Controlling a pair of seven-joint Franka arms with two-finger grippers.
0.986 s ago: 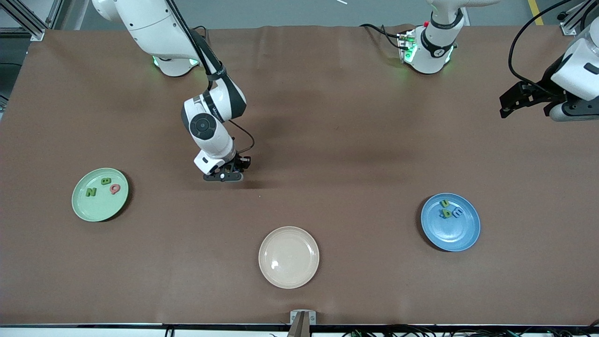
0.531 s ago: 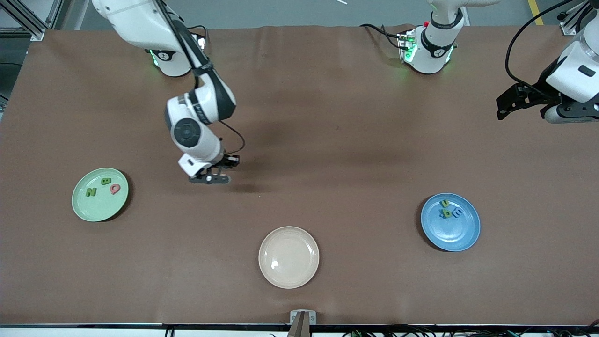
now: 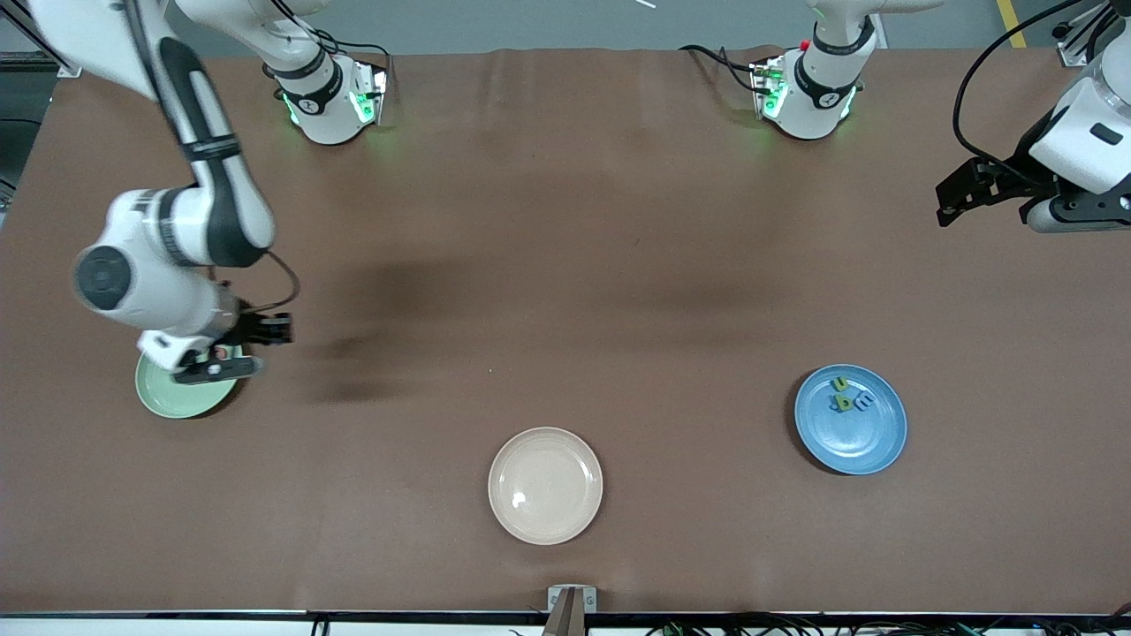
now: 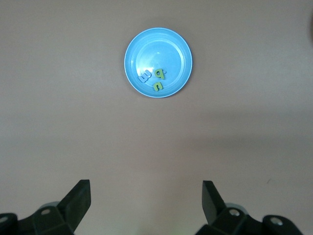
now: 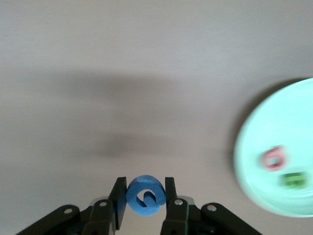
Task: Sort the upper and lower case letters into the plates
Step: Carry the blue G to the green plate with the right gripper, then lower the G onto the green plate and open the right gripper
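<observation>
Three small letters sit in my blue plate (image 3: 851, 433) toward the left arm's end of the table; from the left wrist I read a blue "m" (image 4: 145, 77) beside a green "g" (image 4: 160, 74) and a green "u" (image 4: 158, 86). My right gripper (image 5: 145, 197) moves over bare table toward the green plate (image 3: 168, 400), fingers pinching a rounded blue letter (image 5: 145, 196) that I cannot read. A pink letter (image 5: 274, 159) and a green one (image 5: 295, 179) lie in that plate, too smeared to read. My left gripper (image 4: 146, 198) waits, spread wide and holding nothing. The cream plate (image 3: 545, 485) lies nearest the front camera.
</observation>
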